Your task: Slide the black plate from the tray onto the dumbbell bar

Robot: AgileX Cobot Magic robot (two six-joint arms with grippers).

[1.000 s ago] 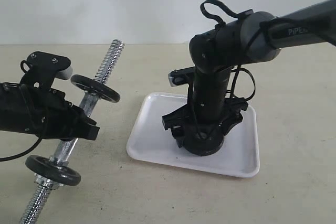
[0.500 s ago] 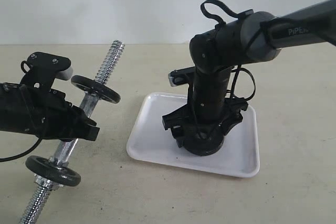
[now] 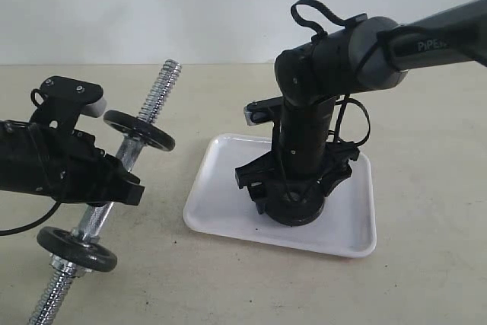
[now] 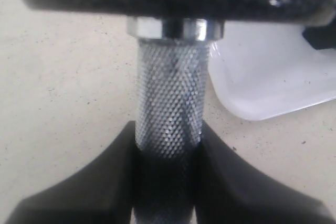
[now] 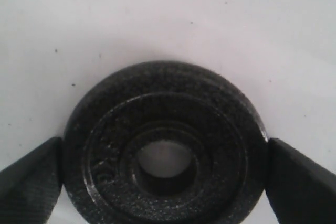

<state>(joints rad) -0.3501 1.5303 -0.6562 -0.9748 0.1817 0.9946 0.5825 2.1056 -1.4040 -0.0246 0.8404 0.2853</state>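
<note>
The black plate (image 3: 298,209) lies flat on the white tray (image 3: 217,188), its central hole showing white. My right gripper (image 3: 293,202) reaches straight down onto it. In the right wrist view its fingers (image 5: 31,182) press both sides of the plate (image 5: 210,124), so the gripper (image 5: 165,148) is shut on it. My left gripper (image 3: 106,180) is shut on the knurled middle of the dumbbell bar (image 3: 129,154) and holds it tilted off the table. In the left wrist view the gripper (image 4: 168,135) clamps the bar (image 4: 169,93).
Two black discs sit on the bar, the upper disc (image 3: 138,129) and the lower disc (image 3: 76,247), with threaded ends sticking out beyond each. The tray's corner (image 4: 268,77) shows past the bar. The beige table (image 3: 426,150) surrounds the tray.
</note>
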